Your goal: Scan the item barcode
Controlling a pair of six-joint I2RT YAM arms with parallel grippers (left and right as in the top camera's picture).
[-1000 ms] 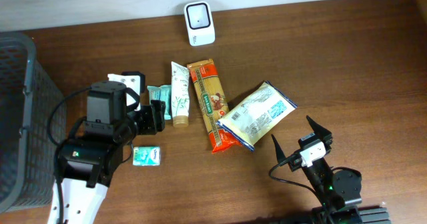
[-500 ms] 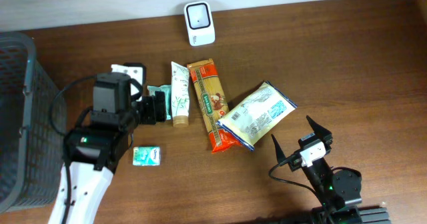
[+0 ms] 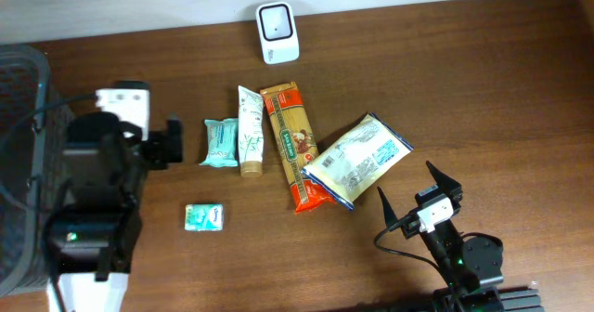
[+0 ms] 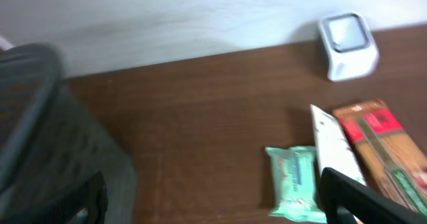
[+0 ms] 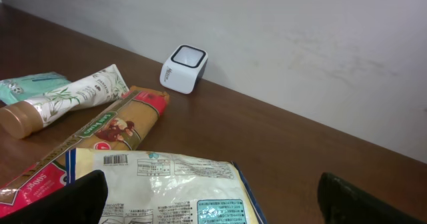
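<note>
1. Two end effectors, both spread wide, holding nothing: left [image 3: 173, 143] beside the basket [image 3: 19, 163], right [image 3: 406, 180] near the bag [image 3: 357, 159].
2. Scanner [image 3: 277, 20] stands at the surface's [image 3: 483, 89] far edge.
3. Wipes [image 3: 220, 142], tube [image 3: 249, 131], pasta [image 3: 290, 145] and bag lie in front of it.

wood table [image 3: 483, 98] w/ white scanner [image 3: 277, 20] at back, wipes pack [image 3: 220, 142], tube [image 3: 249, 131] & pasta pack [image 3: 290, 140] side by side, bag [image 3: 357, 160] overlapping pasta pack, small green pack [image 3: 204, 216] in front, basket [image 3: 23, 163] left.

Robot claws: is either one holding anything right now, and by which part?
Nothing is held. The left gripper and right gripper both stand open and empty.
</note>
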